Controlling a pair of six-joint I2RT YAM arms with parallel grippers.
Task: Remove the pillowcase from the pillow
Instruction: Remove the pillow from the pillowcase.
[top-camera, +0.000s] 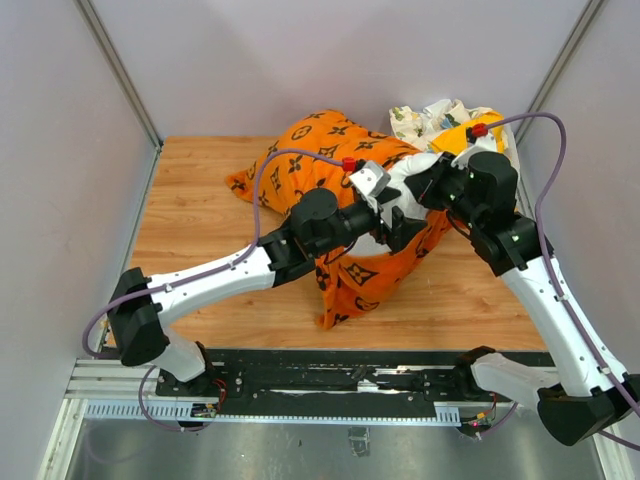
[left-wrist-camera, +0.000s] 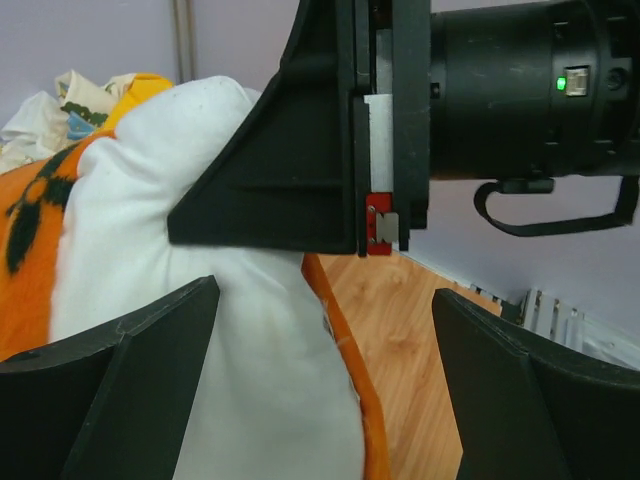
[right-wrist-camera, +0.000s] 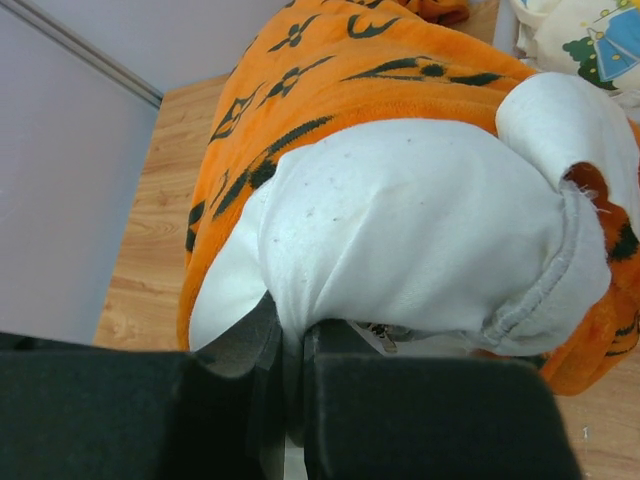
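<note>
Right hand (right-wrist-camera: 297, 335) is clamped shut on a fold of the pillow (right-wrist-camera: 420, 230), white fabric bunched between its fingers

pillowcase (right-wrist-camera: 330, 70) (orange, black motifs) starts just beyond that grip. It stops short of the pillow's end, which bulges out bare toward the hand, and an orange edge also wraps the far right of the bulge

left hand (left-wrist-camera: 325, 300) is wide open, holding nothing. The bare pillow end sits ahead of its left finger, with a strip of orange and then bare counter (left-wrist-camera: 420, 340) ahead of the gap. Can't tell if that finger touches the pillow. The right hand's black body hangs close above and ahead of it

top view: both hands meet over the middle of the counter. The bulk of the pillowcase runs away from them to the far left, and one flap lies under the left hand toward the near edge

floral-print cloth (top-camera: 425, 118) and yellow cloth (top-camera: 465, 135) are heaped just beyond the right hand at the far right corner
</note>
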